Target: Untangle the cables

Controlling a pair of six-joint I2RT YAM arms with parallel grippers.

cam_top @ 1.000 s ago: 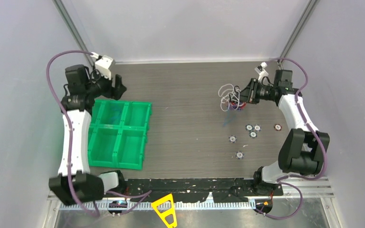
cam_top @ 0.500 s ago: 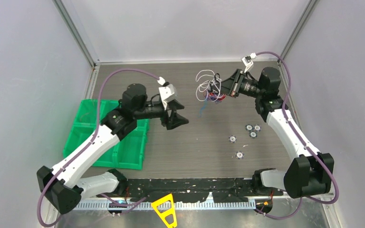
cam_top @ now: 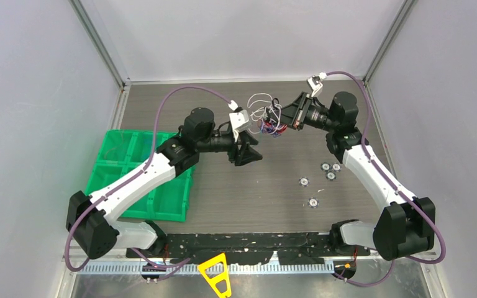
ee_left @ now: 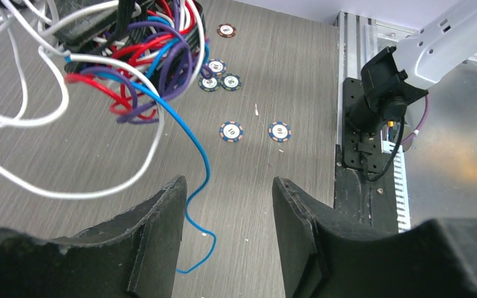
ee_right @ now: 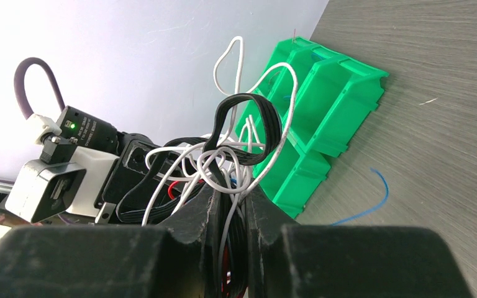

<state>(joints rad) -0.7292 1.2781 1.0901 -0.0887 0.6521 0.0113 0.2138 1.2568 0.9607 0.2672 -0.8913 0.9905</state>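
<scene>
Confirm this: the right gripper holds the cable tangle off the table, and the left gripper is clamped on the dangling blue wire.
Wrong on the left gripper: it is open, and the blue wire dangles free in front of it, as the left wrist view shows. The right gripper does hold the cable tangle off the table.
</scene>
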